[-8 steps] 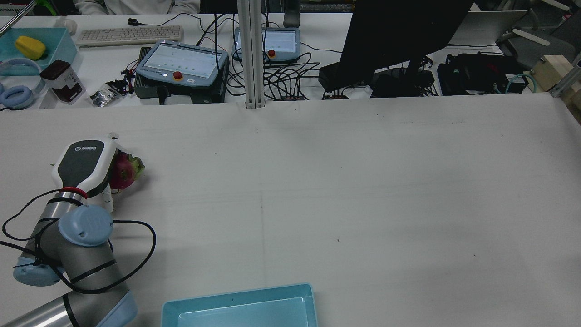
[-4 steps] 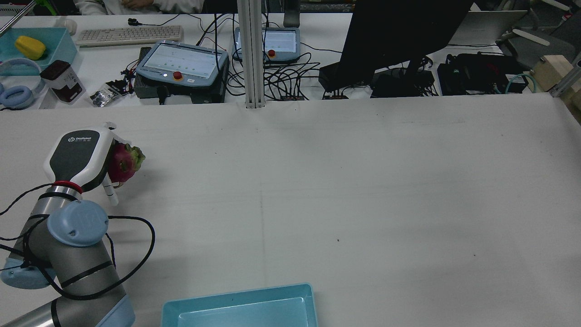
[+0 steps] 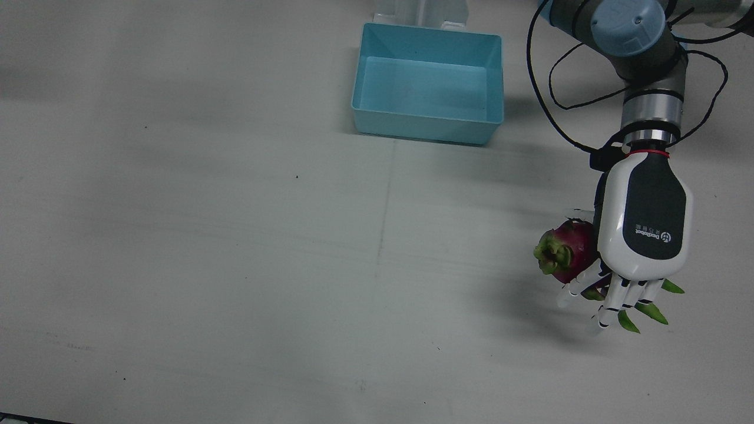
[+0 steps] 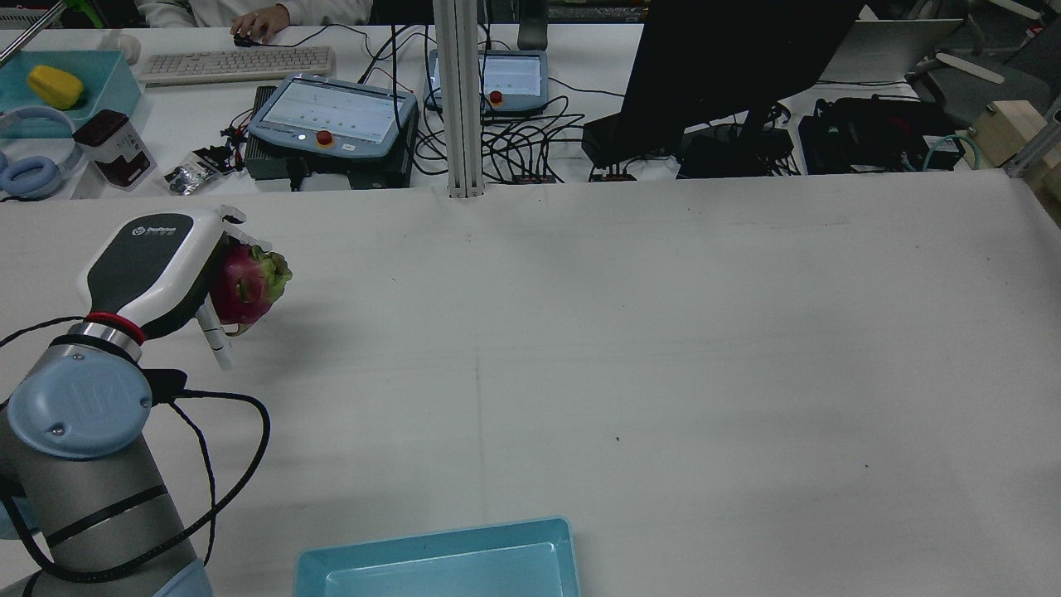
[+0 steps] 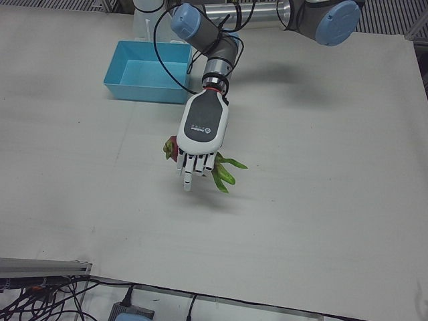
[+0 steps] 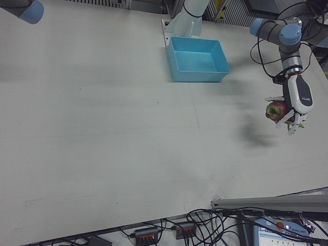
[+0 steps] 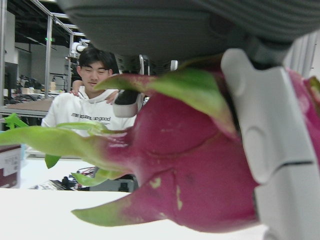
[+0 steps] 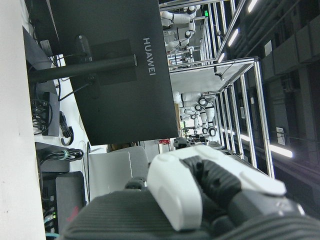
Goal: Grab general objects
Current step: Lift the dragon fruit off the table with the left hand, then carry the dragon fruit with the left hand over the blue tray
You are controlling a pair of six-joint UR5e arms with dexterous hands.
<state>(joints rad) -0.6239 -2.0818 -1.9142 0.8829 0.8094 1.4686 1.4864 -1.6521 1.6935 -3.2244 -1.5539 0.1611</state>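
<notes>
A magenta dragon fruit (image 3: 565,250) with green scales is held off the table in my left hand (image 3: 645,224), whose white fingers (image 7: 270,130) wrap around it. The rear view shows the hand (image 4: 153,265) at the far left with the fruit (image 4: 244,286) poking out to its right. From the left-front view the hand (image 5: 202,127) points down-table, the fruit (image 5: 172,148) under it, green tips sticking out. My right hand (image 8: 200,185) appears only in its own view, as a white and dark curled part; its state is unclear.
A light blue bin (image 3: 427,126) stands near the robot's side at the middle, its inside bare. Behind the table, past the far edge, are teach pendants (image 4: 331,116), a monitor (image 4: 729,66), cables and a person's hand (image 4: 257,21) on a mouse.
My left hand has risen and moved toward the far edge with the dragon fruit in it. A person's hand has come to the mouse at the back.
</notes>
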